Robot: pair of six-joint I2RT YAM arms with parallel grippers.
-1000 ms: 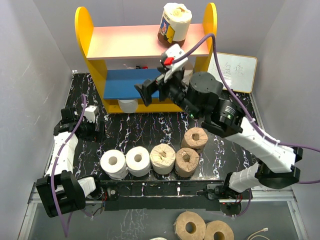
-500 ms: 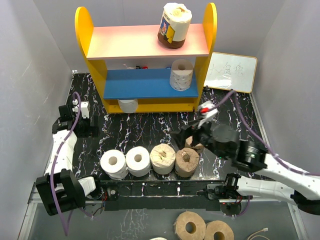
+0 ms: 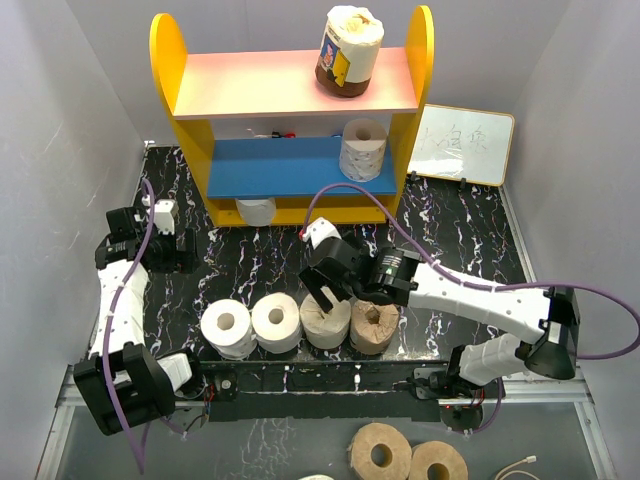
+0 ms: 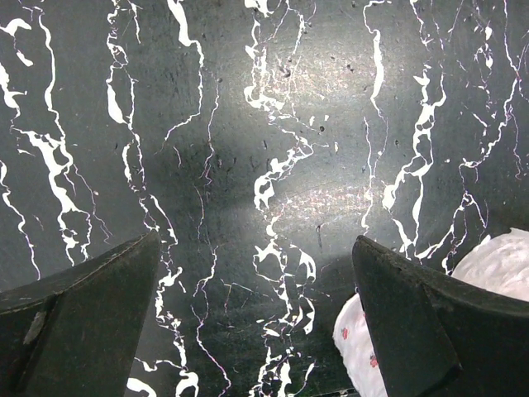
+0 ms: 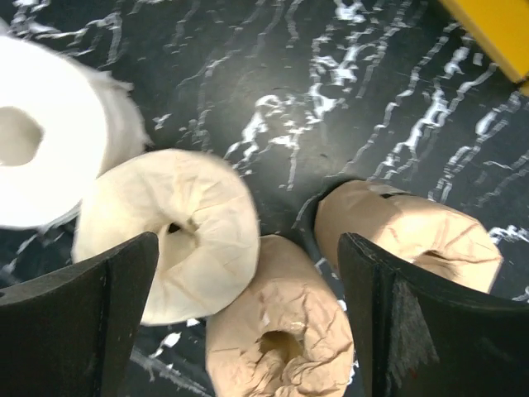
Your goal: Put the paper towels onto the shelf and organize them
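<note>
The shelf (image 3: 170, 60) stands at the back. A wrapped tan roll (image 3: 348, 50) is on its pink upper board and a white roll (image 3: 363, 148) is on its blue lower board. Another white roll (image 3: 257, 210) sits at the shelf's foot. Two white rolls (image 3: 228, 328) (image 3: 276, 322) and two tan rolls (image 3: 326, 322) (image 3: 374, 325) line the front. My right gripper (image 3: 332, 295) (image 5: 248, 240) is open just above the tan rolls; its view shows a cream roll (image 5: 165, 236), a tan roll (image 5: 277, 331) and a third tan roll (image 5: 413, 236). My left gripper (image 3: 190, 258) (image 4: 256, 241) is open over bare table.
A small whiteboard (image 3: 465, 143) leans right of the shelf. Two more tan rolls (image 3: 380, 455) (image 3: 437, 462) lie below the table's front edge. A white printed roll's edge (image 4: 496, 269) shows by my left gripper's right finger. Grey walls close in both sides.
My right arm has left the white roll on the blue board and swung down to the front row of rolls. The left arm has barely moved.
</note>
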